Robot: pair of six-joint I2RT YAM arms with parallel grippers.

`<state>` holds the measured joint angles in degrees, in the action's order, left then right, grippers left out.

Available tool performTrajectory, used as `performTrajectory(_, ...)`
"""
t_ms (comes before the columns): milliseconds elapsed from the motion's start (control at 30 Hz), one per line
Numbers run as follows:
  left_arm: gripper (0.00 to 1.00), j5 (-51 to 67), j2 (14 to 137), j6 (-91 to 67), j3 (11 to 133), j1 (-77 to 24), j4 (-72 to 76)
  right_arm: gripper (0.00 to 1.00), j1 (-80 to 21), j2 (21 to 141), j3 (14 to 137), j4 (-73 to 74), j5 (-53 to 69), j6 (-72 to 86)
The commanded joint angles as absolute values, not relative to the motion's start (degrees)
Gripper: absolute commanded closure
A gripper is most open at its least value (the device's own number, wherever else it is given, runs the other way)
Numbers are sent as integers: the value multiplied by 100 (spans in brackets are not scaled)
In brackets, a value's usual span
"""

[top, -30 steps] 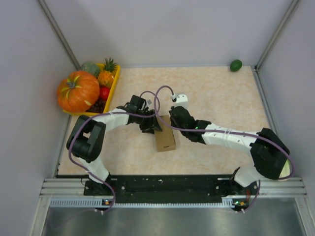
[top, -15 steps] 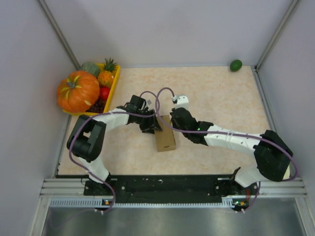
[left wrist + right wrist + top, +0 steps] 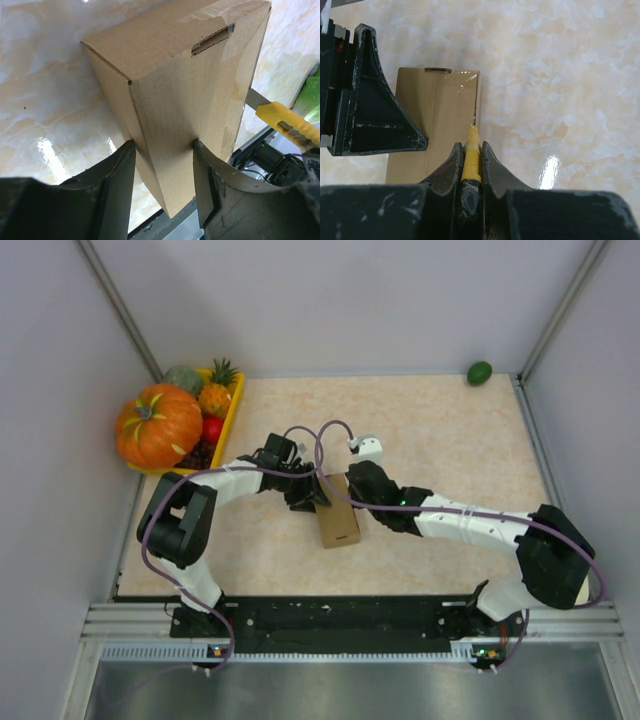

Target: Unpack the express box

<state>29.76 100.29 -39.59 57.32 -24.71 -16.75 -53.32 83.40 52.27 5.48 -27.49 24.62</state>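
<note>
The express box (image 3: 338, 526), plain brown cardboard with clear tape on it, lies in the middle of the table. My left gripper (image 3: 311, 496) is shut on its far end, one finger on top and the other against the left side (image 3: 162, 146), with the box (image 3: 185, 85) stretching away from the fingers. My right gripper (image 3: 353, 494) is shut on a yellow utility knife (image 3: 471, 152). The blade's tip rests at the box's (image 3: 432, 112) right top edge, beside the tape. In the left wrist view the knife (image 3: 287, 124) pokes in from the right, against the box's side.
A yellow fruit tray (image 3: 233, 412) at the back left holds a big orange pumpkin (image 3: 158, 426), a pineapple and other fruit. A green fruit (image 3: 480, 372) lies in the back right corner. Grey walls close in the table on three sides.
My right arm with the knife has crept slightly nearer along the box's right edge. The left arm and the box have hardly moved.
</note>
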Motion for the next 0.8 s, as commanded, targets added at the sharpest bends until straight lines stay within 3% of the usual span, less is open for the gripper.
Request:
performTrajectory(0,86,2487,10266,-4087,5599,-2426,-1811,100,-5493,8437,5475,1168,-2707,2671)
performTrajectory(767,90,2224,10204,-4869,5458,-2408,-1600,100,-5880,7796,5581,2751,-2628,3313)
